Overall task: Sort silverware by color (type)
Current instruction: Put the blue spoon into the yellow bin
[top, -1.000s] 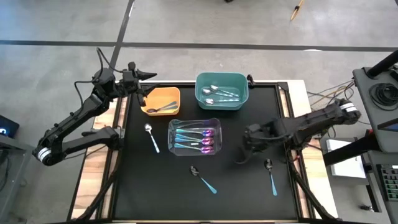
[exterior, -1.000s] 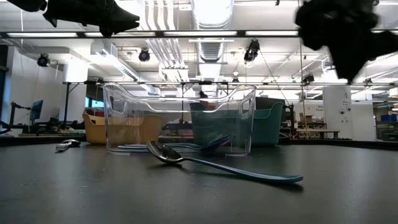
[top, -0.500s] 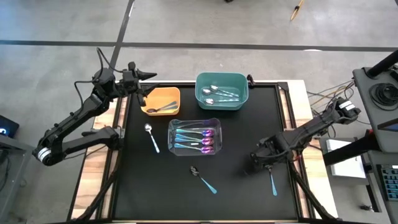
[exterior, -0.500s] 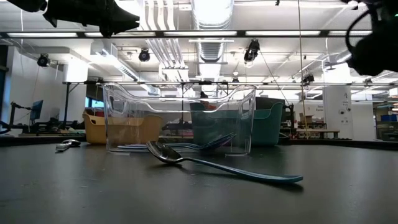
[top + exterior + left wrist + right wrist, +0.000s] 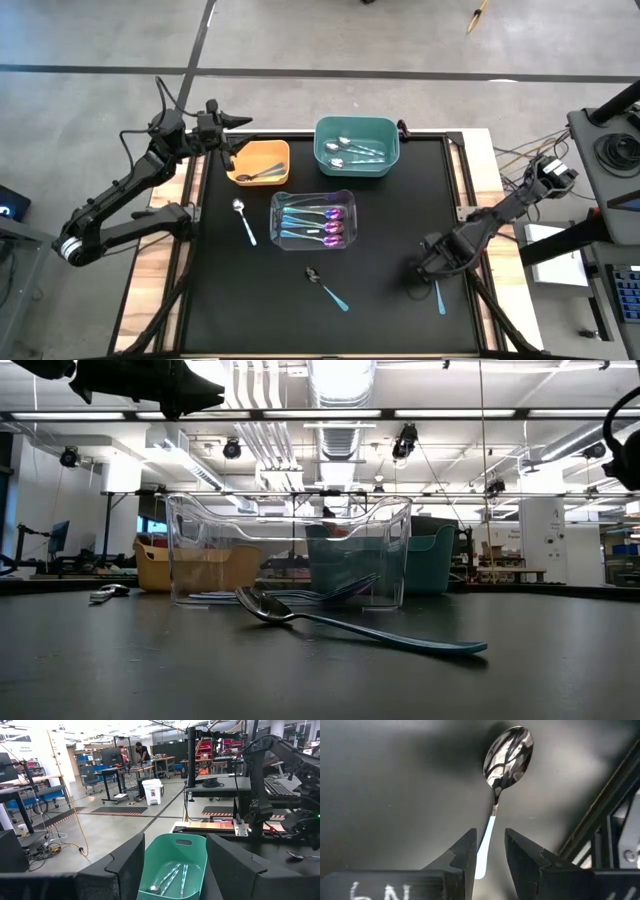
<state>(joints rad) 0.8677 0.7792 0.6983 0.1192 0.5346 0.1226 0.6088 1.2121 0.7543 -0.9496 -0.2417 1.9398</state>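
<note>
1. The right gripper hangs low over a silver-bowled spoon near the right front corner of the black table. Its fingers stand a narrow gap apart and hold nothing, with the spoon's light-blue handle lying in line between them and the bowl out ahead of the tips.
2. Risk, as I judge it: the gap is barely wider than the handle, so a slightly off-centre descent could land a fingertip on the handle and flick or spin the spoon instead of catching it.
3. A thin handle flat on a hard top leaves little to grab; the fingers may scrape the surface and close over it, or pinch it so near the end that the bowl droops and slips out.
4. The table's raised edge frame lies just beside the gripper, so a sideways correction could knock into it.
5. The left gripper waits half open and empty, above the far left corner, near the orange bin and looking towards the teal bin.
6. Two other spoons lie loose: one in front of the clear bin, one to its left.
7. Surface: matt black, lightly reflective. Beyond is a bright workshop with benches, ceiling ducts and a person standing far off.
</note>
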